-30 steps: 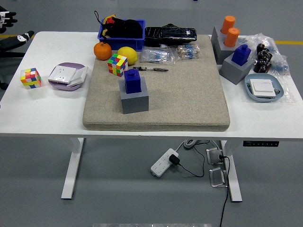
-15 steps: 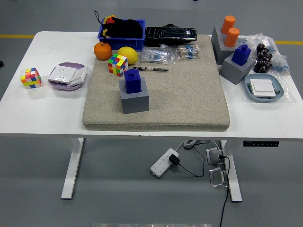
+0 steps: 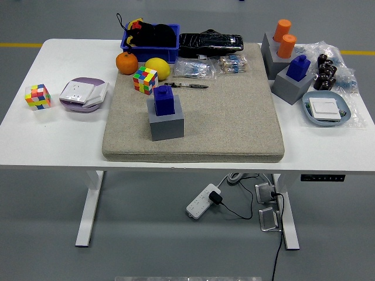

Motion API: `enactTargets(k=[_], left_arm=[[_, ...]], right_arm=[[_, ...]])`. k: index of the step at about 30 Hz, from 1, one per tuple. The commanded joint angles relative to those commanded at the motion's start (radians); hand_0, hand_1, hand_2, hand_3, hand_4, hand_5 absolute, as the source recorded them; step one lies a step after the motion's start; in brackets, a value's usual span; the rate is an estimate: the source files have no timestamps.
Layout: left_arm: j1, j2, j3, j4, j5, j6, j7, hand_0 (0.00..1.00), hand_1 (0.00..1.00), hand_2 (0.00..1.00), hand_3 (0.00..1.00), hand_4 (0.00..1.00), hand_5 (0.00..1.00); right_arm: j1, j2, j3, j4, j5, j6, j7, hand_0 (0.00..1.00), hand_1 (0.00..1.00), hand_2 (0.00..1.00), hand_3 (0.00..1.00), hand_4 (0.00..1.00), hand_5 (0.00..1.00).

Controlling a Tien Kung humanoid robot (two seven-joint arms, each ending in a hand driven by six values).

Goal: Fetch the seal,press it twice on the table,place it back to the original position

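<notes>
A blue seal (image 3: pixel 164 100) stands upright in a grey block holder (image 3: pixel 166 123) on the left part of the beige felt mat (image 3: pixel 234 117). A second blue seal (image 3: pixel 299 66) sits in another grey block (image 3: pixel 291 86) at the mat's right edge. Neither of my hands shows in the head view.
At the back of the mat are an orange (image 3: pixel 126 62), a lemon (image 3: pixel 157 68), a colour cube (image 3: pixel 145 79), a blue bin (image 3: pixel 150 36) and bagged parts. Another cube (image 3: pixel 37 96) and a purple dish (image 3: pixel 82 93) lie left. Orange cylinders (image 3: pixel 285 37) and a blue tray (image 3: pixel 326 110) stand right.
A black object at the picture's far left edge, seen one second ago, has gone out of view. Nothing on the table has moved.
</notes>
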Motion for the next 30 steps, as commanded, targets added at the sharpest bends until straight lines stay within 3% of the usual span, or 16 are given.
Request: enactTargets(k=[30], left_arm=[[0.002, 0.013, 0.025, 0.001, 0.02, -0.006, 0.02, 0.838, 0.805, 0.798, 0.813, 0.788, 0.19]], right_arm=[[-0.015, -0.006, -0.009, 0.001, 0.0, -0.003, -0.005, 0.86, 0.789, 0.756, 0.754, 0.809, 0.528]])
